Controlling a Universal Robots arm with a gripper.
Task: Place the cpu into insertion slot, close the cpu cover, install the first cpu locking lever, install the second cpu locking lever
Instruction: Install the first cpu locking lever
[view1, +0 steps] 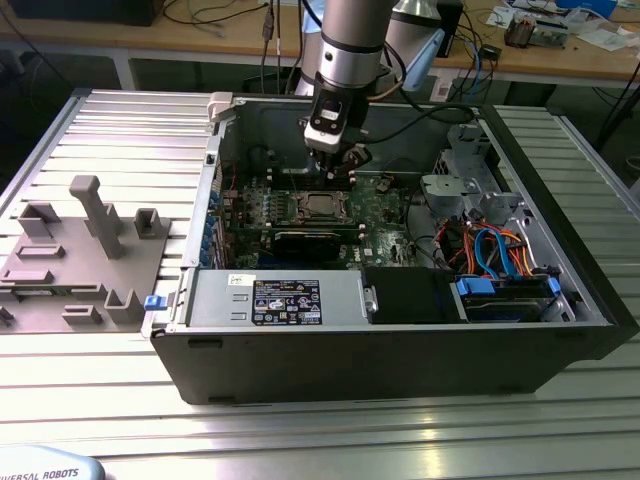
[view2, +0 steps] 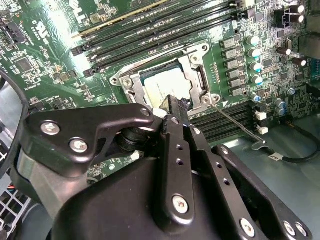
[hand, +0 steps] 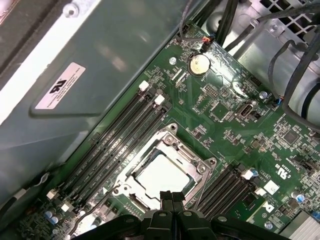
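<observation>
Gripper fingers pressed together, nothing held, tips just above the chip. Chip sits in its slot mid-board, w/ cover apparently down over it. One lever sticks out loose, so latching prob. not done.

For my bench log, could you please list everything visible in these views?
Case: one, black, on the table.
Board: one, green, inside the case.
Cpu: one, silvery, middle of the board.
Cover: one, silvery frame, down around the cpu.
Lever: one thin rod, silvery, sticking out beside the cover.
Memory slots: several, black, either side of the cpu.
Coin cell: one, silvery, on the board.
Cables: several, blue and orange, in the case at the exterior view's right.
Fixture: one, grey, on the table, exterior view's left.
Gripper: one, black, shut, just over the cpu's edge.
</observation>
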